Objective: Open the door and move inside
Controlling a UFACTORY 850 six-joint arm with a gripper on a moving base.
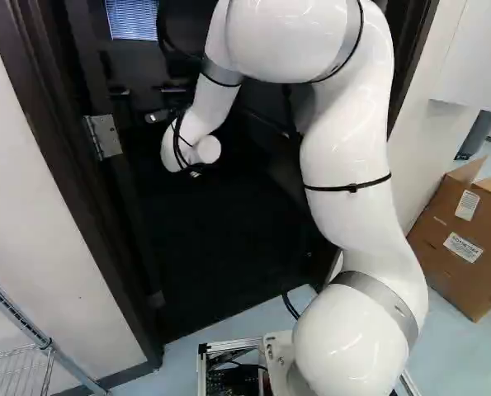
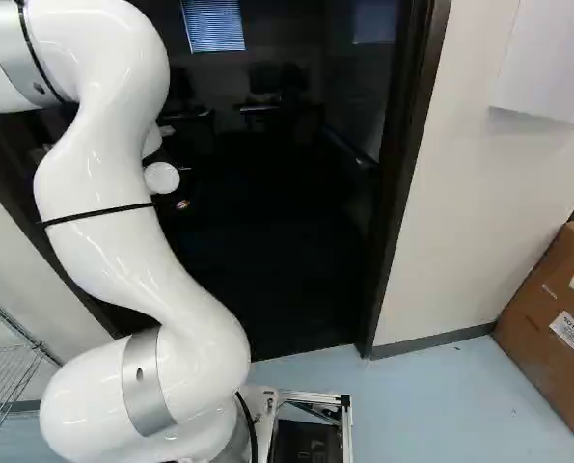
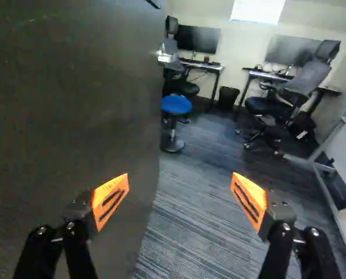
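My gripper shows small and dark within the doorway in the right base view, an orange pad just visible. From the wrist, the gripper is open, its orange-padded fingers wide apart with nothing between them. The dark door stands open, its broad face beside and behind one finger; whether they touch, I cannot tell. Beyond its edge a bit of silver metal shows, possibly a handle. A hinge sits on the dark frame in the left base view. The doorway's other jamb stands right of the arm.
Inside lie striped carpet, a blue stool, office chairs, desks with monitors and a black bin. A metal-framed panel stands opposite the door. Outside are a wire rack and a cardboard box.
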